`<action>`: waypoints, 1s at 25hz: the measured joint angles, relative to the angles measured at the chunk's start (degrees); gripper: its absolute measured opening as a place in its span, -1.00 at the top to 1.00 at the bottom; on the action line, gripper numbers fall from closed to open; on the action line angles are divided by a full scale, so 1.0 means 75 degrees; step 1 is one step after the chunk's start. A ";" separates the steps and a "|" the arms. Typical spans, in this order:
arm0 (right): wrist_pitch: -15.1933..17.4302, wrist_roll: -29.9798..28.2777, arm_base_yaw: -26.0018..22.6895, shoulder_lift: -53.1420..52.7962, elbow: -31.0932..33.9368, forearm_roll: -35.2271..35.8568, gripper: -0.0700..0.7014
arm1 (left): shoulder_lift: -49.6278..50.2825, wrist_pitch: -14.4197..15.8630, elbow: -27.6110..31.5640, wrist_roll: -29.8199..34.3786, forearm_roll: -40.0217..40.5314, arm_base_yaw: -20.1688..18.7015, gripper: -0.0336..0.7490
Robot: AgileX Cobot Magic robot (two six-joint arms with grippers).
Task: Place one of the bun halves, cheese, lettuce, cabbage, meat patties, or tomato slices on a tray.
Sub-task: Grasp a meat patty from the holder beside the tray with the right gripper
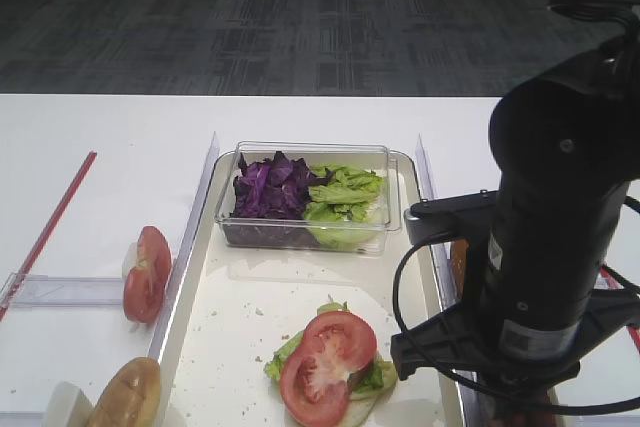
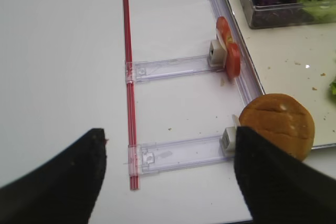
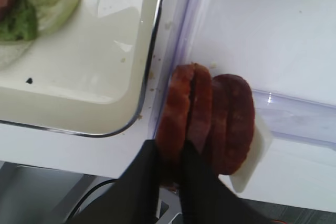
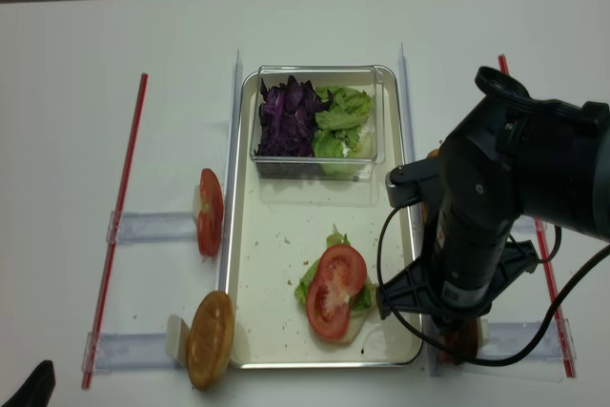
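The right gripper (image 3: 169, 167) is pinched shut on the nearest of the meat patties (image 3: 178, 114) standing just beyond its fingertips, off the tray (image 3: 100, 114) to its right, so lifting and placing remain.

The white worktop (image 4: 76, 45) carries the tray (image 4: 257, 331) at its middle. At nine o'clock of the tray, tomato slices (image 4: 210, 212) stand on edge against a clear rail (image 4: 152, 228); at seven o'clock a bun half (image 4: 210, 338) leans likewise. Further toward nine lies a red strip (image 4: 119, 207). At four o'clock stand the meat patties (image 3: 210, 121).
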 joint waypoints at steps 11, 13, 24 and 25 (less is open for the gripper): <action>0.0032 -0.0061 0.0000 0.0000 0.0000 0.0000 0.47 | 0.0000 0.0000 0.0000 0.0000 0.0000 0.0000 -0.30; 0.0070 -0.0076 0.0000 0.0000 -0.0030 0.0000 0.48 | 0.0000 0.0000 0.0000 0.0000 0.0000 0.0000 -0.30; 0.0795 -0.0174 0.0000 0.0000 -0.0536 0.0000 0.48 | 0.0000 0.0000 0.0000 -0.0051 0.0000 0.0000 -0.30; 0.0819 -0.0174 0.0000 0.0000 -0.0536 0.0000 0.48 | 0.0000 0.0000 0.0000 -0.0051 0.0000 0.0000 -0.30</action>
